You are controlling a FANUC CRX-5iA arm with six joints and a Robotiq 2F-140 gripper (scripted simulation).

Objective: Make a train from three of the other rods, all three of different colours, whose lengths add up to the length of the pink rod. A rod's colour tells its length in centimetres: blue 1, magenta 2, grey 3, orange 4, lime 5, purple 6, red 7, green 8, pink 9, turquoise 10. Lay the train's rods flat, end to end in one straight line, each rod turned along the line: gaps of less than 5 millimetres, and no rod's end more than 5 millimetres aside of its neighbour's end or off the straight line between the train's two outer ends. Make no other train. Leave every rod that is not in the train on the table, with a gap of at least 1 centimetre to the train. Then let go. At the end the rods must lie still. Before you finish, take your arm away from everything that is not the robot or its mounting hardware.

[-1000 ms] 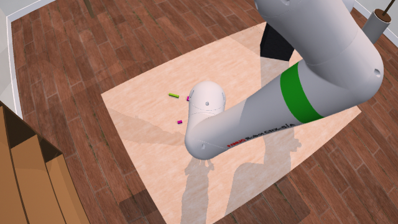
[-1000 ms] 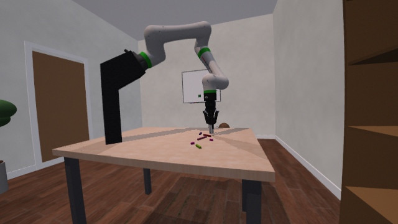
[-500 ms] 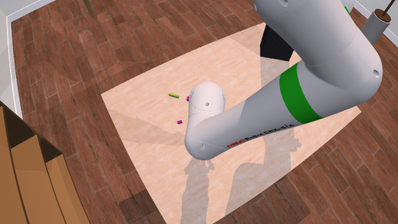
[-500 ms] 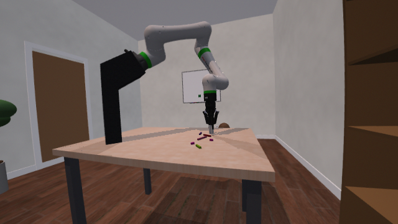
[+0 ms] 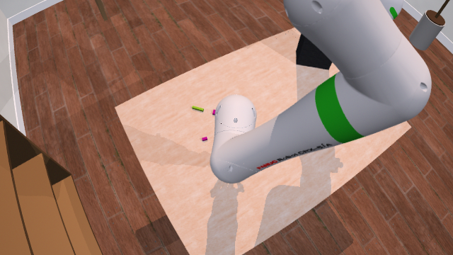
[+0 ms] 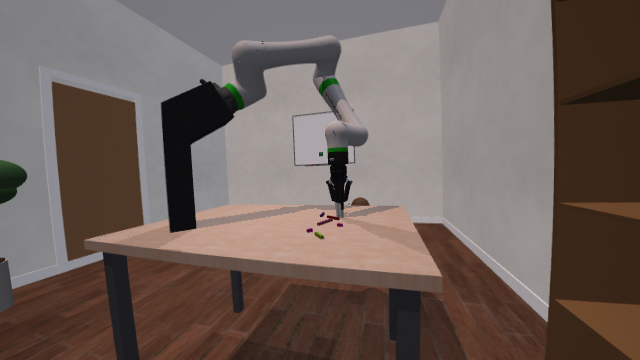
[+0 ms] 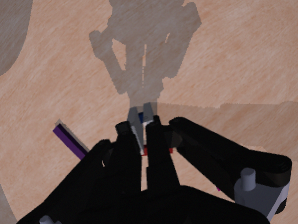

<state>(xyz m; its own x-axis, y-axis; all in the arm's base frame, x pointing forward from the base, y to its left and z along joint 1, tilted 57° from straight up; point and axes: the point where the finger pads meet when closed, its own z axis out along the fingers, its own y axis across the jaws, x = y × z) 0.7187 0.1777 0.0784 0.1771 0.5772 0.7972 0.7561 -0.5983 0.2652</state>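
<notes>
Pale wooden table [image 5: 159,142] [image 6: 250,250] [image 7: 220,65], and gripper [image 6: 340,215] [image 7: 143,116] hung low over it, fingers narrow, pinching blue rod [image 7: 142,118] at tips. Red rod [image 6: 333,217] [image 7: 171,150] lay close by, purple rod [image 6: 322,214] [image 7: 70,142] off aside. Placement wanted slow vertical descent, square alignment, gentle release without nudging neighbours.

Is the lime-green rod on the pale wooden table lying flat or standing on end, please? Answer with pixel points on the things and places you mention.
Lying flat: the lime-green rod [image 5: 197,108] [image 6: 319,235] rests with its long side along the tabletop in top and exterior views.

From my screen: lime rod [image 5: 197,108] [image 6: 319,235], purple rod [image 6: 322,214] [image 7: 70,142], red rod [image 6: 333,217] flat on table; blue rod [image 7: 141,118] between fingertips.
</notes>
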